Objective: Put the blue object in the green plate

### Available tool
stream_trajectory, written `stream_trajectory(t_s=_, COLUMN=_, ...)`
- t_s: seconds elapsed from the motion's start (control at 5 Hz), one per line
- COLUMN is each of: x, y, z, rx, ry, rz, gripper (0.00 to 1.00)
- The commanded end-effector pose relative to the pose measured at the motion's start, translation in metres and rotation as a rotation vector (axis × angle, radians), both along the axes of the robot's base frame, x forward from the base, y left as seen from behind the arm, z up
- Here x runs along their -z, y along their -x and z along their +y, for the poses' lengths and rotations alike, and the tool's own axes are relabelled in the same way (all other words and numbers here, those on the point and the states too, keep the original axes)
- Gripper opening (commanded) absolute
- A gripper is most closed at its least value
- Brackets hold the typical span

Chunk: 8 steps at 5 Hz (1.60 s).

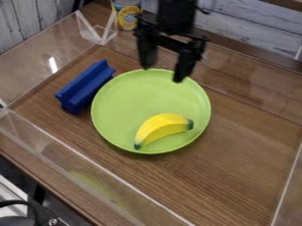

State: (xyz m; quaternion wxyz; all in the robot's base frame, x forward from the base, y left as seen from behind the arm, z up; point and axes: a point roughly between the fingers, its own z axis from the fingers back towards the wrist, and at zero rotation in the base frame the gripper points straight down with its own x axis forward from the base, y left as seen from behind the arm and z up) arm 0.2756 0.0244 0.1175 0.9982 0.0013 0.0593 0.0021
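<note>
Only one view here, looking down at the wooden table (253, 132) from the front. The gripper (167, 64) hangs over the far rim of the green plate (124, 110), pointing down, jaws spread wide with nothing between them. So no grab yet, it's just lined up empty.

The blue object (85, 86) lies flat on the table just left of the plate, long side running along the plate's edge. It looks like it's touching the rim or nearly so, hard to say from this angle. The claw is off to the right of it, not above it, so I'd guess it has to slide left and drop before it can pinch the block across its narrow width.

A yellow banana (163, 129) already sits in the near-right part of the plate, which leaves the left half bare. That's probably the handy spot to drop the block. Clear panels (101, 26) ring the table, and a yellowish container (125, 16) sits at the back.
</note>
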Motion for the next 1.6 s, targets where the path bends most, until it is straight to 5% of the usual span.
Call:
stream_trajectory(t_s=0.0, x=-0.016, y=0.01, z=0.032, rx=0.011, ry=-0.02, rz=-0.078, gripper=1.0)
stream_trajectory(t_s=0.4, x=-0.01, y=0.025, z=0.079, rx=-0.021, ry=-0.041, rz=-0.11, gripper=1.0)
stream_trajectory(t_s=1.4, x=0.018, y=0.028, z=0.087, rx=-0.03, ry=-0.036, rz=-0.057, gripper=1.0)
